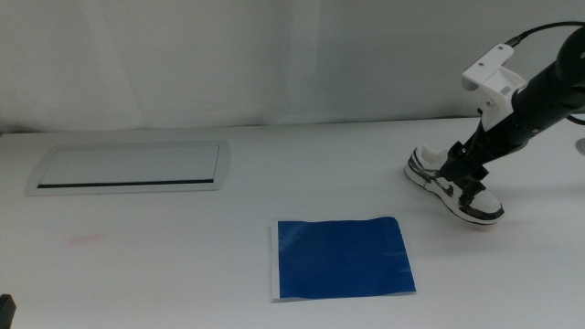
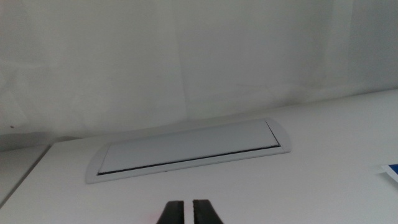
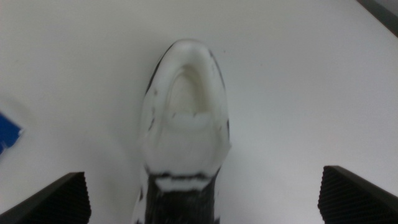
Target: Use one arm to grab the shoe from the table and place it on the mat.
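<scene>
The shoe (image 1: pixel 454 181) lay on the white table (image 1: pixel 183 247) at the right side of the middle view, its sole flat on the surface, white with dark patterned panels and dark laces. It was well apart from the blue mat (image 1: pixel 343 259), which lay flat nearer the front of the table, toward the centre, with a thin white strip along its left edge. The right arm (image 1: pixel 539 91) reached in from the right and slanted down over the shoe, and the right gripper (image 1: pixel 468 172) sat low above the shoe's middle. In the right wrist view its two dark jaws stood wide apart, one on each side of the shoe (image 3: pixel 185 124), with bare table between each jaw and the shoe, so they were not touching it; the white end of the shoe pointed away from the camera, and a corner of the mat (image 3: pixel 7 134) showed at the edge of that picture. The left gripper (image 2: pixel 187 213) waited at the near left of the table, its two jaws drawn almost together with only a thin slit between them and nothing held. It faced the silver-framed panel (image 2: pixel 189 149) set into the table, which in the middle view lay at the far left (image 1: pixel 128 166), well away from both shoe and mat.
</scene>
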Robot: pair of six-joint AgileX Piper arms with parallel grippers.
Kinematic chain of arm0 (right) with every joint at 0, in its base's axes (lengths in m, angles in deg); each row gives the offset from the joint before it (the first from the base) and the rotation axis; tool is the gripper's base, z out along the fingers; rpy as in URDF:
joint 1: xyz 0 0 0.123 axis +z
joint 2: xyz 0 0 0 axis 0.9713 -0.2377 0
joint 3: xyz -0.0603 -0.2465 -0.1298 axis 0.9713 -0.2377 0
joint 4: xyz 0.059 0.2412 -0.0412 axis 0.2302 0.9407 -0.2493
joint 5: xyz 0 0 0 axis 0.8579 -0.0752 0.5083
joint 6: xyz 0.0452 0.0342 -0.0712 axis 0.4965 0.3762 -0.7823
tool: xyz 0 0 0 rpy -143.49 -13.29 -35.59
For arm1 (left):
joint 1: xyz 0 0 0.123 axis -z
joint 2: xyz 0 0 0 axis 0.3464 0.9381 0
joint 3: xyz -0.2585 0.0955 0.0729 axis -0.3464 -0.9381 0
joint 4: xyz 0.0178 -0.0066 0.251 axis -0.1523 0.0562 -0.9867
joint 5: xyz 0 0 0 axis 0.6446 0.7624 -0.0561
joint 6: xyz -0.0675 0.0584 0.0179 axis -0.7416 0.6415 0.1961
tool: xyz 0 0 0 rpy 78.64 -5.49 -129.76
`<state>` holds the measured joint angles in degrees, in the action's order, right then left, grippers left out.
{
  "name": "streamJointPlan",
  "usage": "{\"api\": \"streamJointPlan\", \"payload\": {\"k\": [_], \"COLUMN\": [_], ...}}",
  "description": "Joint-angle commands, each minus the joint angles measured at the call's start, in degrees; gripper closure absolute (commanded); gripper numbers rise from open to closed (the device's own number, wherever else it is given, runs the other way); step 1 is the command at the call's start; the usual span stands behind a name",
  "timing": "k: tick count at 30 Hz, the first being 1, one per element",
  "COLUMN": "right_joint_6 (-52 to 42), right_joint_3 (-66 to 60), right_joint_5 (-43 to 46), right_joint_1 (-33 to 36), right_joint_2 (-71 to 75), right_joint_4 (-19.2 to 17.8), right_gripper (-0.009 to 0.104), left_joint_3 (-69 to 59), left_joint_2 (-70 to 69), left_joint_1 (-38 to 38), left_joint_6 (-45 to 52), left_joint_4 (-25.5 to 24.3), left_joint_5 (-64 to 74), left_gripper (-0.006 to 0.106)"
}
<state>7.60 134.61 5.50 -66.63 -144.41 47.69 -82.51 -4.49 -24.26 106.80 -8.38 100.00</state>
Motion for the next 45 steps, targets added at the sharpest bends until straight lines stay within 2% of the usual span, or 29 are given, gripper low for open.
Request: {"api": "streamJointPlan", "payload": {"k": [1, 7, 27, 31, 34, 35, 37, 40, 41, 45], "right_joint_6": [0.08, 0.08, 1.42, 2.42, 2.96, 3.08, 3.06, 3.15, 3.39, 6.33], "right_joint_3": [2.39, 4.26, 4.26, 4.26, 4.26, 4.26, 4.26, 4.26, 4.26, 4.72], "right_joint_5": [-1.25, -2.69, 0.72, 1.0, 0.9, 0.79, 0.52, -0.06, -0.27, -0.38], "right_joint_1": [0.13, 0.88, 2.98, 2.98, 2.98, 2.98, 2.98, 2.98, 2.98, 2.98], "right_joint_2": [-1.88, -5.5, -12.14, -12.35, -12.35, -12.35, -12.35, -12.35, -12.35, -12.08], "right_joint_4": [-0.6, -0.83, -1.73, -2.65, -4.35, -4.87, -5.64, -6.42, -6.42, -6.42], "right_gripper": [-0.008, -0.008, -0.008, -0.002, 0.012, 0.022, 0.045, 0.092, 0.097, 0.097], "left_joint_3": [-2.24, -2.24, -2.24, -2.24, -2.24, -2.24, -2.24, -2.24, -2.24, -2.24], "left_joint_2": [-0.13, -0.13, -0.13, -0.13, -0.13, -0.13, -0.13, -0.13, -0.13, -0.13], "left_joint_1": [-0.03, -0.03, -0.03, -0.03, -0.03, -0.03, -0.03, -0.03, -0.03, -0.03], "left_joint_6": [-0.25, -0.25, -0.25, -0.25, -0.25, -0.25, -0.25, -0.25, -0.25, -0.25], "left_joint_4": [0.69, 0.69, 0.69, 0.69, 0.69, 0.69, 0.69, 0.69, 0.69, 0.69], "left_joint_5": [-0.22, -0.22, -0.22, -0.22, -0.22, -0.22, -0.22, -0.22, -0.22, -0.22], "left_gripper": [0.103, 0.103, 0.103, 0.103, 0.103, 0.103, 0.103, 0.103, 0.103, 0.103]}}
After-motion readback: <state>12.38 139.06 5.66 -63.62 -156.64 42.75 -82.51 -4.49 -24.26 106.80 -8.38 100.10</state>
